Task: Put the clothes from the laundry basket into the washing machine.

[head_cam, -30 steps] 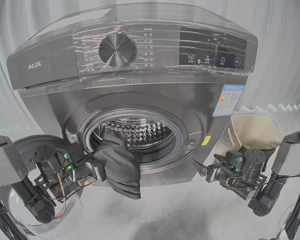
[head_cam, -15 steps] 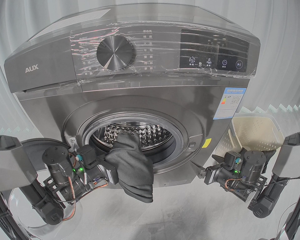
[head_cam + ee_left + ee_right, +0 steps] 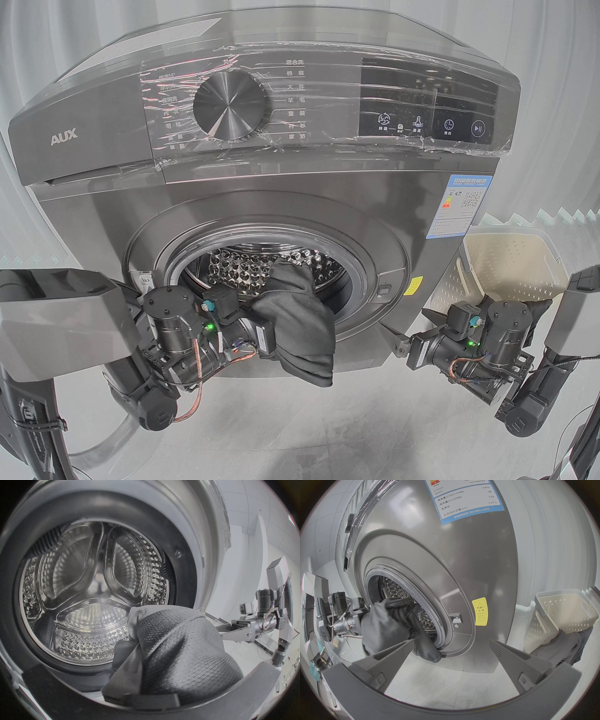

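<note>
A dark grey garment (image 3: 301, 325) (image 3: 184, 648) (image 3: 382, 627) hangs over my left gripper (image 3: 270, 334), which is shut on it with one finger showing at the cloth's edge and the other hidden. The garment's top sits at the lower rim of the washing machine's open drum (image 3: 262, 269) (image 3: 93, 586), and its tail hangs down outside the front. The drum looks bare inside. My right gripper (image 3: 407, 320) (image 3: 453, 655) stands open and holds nothing, low by the machine's lower right corner. Beside it stands the cream laundry basket (image 3: 512, 262) (image 3: 568, 606), with more dark clothes (image 3: 565, 645) spilling from it.
The machine's round door (image 3: 103, 437) is swung open at the lower left, behind my left arm. A grey tiled floor (image 3: 375, 431) lies in front of the machine. A pale curtain (image 3: 562, 125) hangs behind on both sides.
My left arm has carried the garment to the right and up to the drum's mouth. The right arm has stayed put. The head view shifted slightly at first.
</note>
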You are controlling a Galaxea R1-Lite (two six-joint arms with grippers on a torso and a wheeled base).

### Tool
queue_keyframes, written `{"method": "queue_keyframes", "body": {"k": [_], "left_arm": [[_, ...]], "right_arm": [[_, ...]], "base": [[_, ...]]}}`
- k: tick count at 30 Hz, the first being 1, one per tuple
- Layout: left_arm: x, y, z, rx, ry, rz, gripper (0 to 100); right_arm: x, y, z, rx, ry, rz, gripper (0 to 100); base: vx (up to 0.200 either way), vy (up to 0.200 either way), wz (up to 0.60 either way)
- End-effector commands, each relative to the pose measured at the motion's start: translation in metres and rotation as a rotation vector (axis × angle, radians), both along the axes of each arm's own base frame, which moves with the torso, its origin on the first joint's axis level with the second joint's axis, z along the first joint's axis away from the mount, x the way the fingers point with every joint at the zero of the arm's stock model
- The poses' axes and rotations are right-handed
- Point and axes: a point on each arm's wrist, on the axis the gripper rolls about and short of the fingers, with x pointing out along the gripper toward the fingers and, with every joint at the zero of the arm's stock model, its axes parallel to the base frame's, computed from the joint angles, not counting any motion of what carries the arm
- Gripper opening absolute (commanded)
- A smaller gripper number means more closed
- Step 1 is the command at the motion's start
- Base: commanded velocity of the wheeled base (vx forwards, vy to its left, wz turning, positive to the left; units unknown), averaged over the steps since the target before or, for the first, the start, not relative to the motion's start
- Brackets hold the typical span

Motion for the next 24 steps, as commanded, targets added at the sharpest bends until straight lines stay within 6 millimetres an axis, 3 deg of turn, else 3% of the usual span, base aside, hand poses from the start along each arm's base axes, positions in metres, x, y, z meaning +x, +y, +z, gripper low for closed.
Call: {"method": "queue_keyframes", "body": {"k": [1,6,13,22,24], "left_arm": [[0.023,-0.013,-0.024,0.004,0.016,0.015,0],[0.052,-0.027,-0.036,-0.016,-0.024,0.081,0],[0.089,-0.026,-0.039,-0.024,-0.043,0.164,0],[0.125,-0.029,-0.047,-0.016,-0.039,0.201,0],[0.125,-0.029,-0.047,-0.016,-0.039,0.201,0]], "right_arm": [[0.000,0.000,0.000,-0.001,-0.001,-0.001,100],[0.001,-0.001,0.000,0.001,-0.002,-0.005,100],[0.003,-0.002,0.001,0.004,-0.007,-0.007,100],[0.003,-0.001,0.001,0.003,-0.006,-0.005,100],[0.003,-0.001,0.001,0.003,-0.006,-0.005,100]], "base": [[0.000,0.000,0.00],[0.000,0.000,0.00],[0.000,0.000,0.00],[0.000,0.000,0.00],[0.000,0.000,0.00]]}}
